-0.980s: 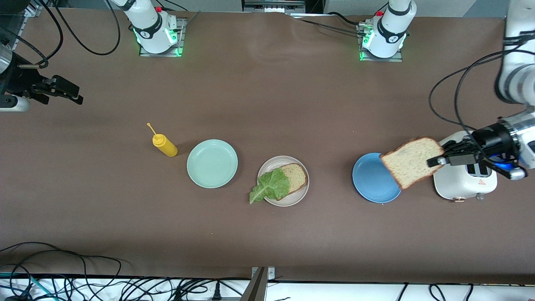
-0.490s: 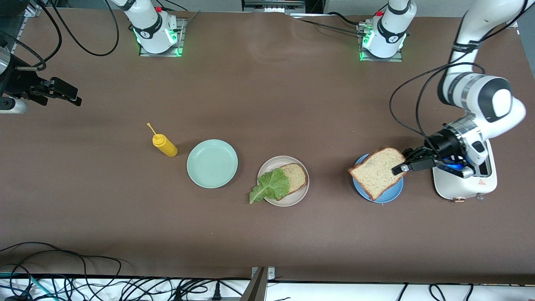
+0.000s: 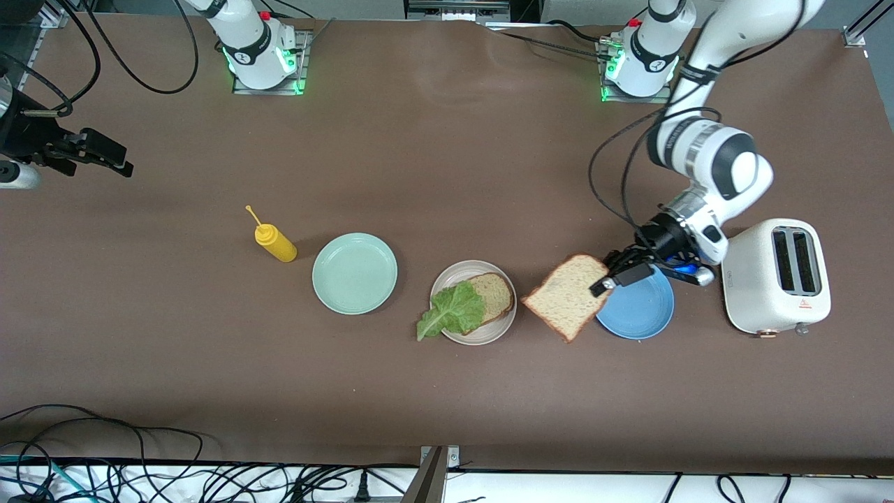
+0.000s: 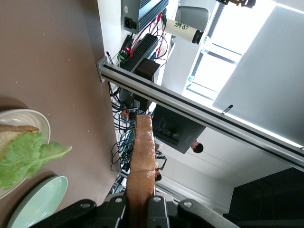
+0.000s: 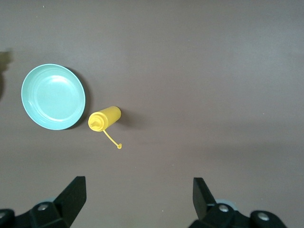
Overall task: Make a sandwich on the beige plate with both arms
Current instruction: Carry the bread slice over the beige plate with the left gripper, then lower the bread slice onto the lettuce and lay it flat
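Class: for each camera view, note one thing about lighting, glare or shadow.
Front view: even light, soft shadow beside the mustard bottle. Left wrist view: windows behind the held bread slice are blown out white. Right wrist view: soft light with glare on the plate; faint shadow edging the mint-green plate.

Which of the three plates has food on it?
The beige plate, the middle of the row. It holds a bread slice and a lettuce leaf; the mint-green plate and the blue plate hold nothing.

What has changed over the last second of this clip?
The left gripper, still shut on the top bread slice, carried it from over the toaster past the blue plate toward the beige plate. The right gripper stayed open, waiting; everything else stayed put.
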You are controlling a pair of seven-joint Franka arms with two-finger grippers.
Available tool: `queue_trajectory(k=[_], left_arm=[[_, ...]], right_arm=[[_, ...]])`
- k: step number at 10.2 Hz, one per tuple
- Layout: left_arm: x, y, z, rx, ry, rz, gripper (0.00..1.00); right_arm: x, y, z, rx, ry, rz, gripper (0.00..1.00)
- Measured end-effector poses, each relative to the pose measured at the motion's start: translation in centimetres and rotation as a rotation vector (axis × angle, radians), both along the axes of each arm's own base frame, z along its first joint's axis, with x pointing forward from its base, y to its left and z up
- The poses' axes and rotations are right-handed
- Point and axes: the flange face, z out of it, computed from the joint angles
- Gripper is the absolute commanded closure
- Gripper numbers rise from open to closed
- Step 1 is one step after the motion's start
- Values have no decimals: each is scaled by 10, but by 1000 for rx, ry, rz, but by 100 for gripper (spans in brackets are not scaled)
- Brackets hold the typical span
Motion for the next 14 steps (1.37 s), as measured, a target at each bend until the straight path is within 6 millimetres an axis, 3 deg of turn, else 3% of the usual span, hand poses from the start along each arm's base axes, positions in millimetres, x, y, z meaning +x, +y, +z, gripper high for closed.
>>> queue_trajectory(k=[4, 8, 14], left_arm=[[-23, -67, -38, 20, -61, 84, 100], [-42, -116, -74, 94, -108, 72, 100], [-38, -122, -116, 184, -139, 49, 100]], right_arm=[[0, -3, 0, 0, 0, -5, 0], [0, -3, 0, 0, 0, -6, 0], [0, -5, 0, 0, 1, -9, 0]])
